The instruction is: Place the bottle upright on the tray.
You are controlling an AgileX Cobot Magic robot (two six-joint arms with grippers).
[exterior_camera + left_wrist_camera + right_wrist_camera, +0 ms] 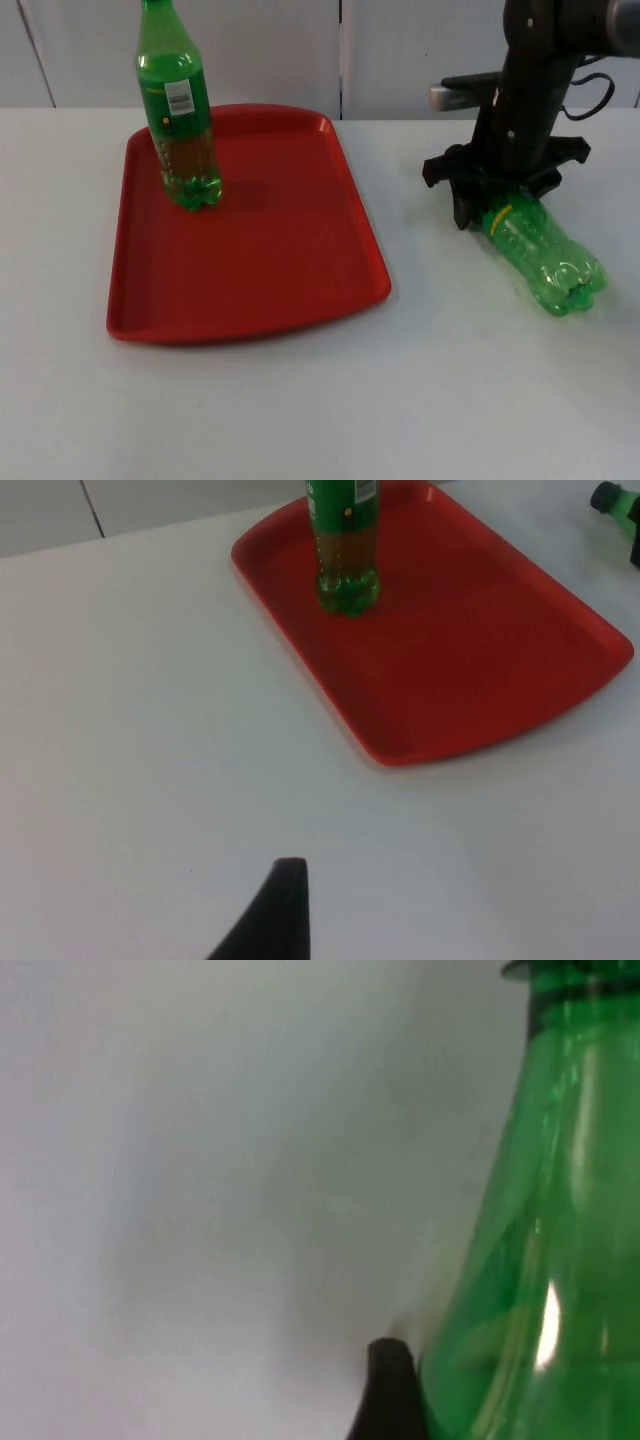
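No text can be read: the upright bottle (180,110) bears a green label with a white barcode patch, its print illegible.

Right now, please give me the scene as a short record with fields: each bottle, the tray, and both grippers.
standing bottle: green bottle upright on the tray, near its far left corner
lying bottle: green bottle on its side on the white table, right of the tray
tray: red tray, on the table's left half
right gripper: right gripper down at the lying bottle's neck end, closed on the bottle
left gripper: left gripper waits above bare table, apart from the tray
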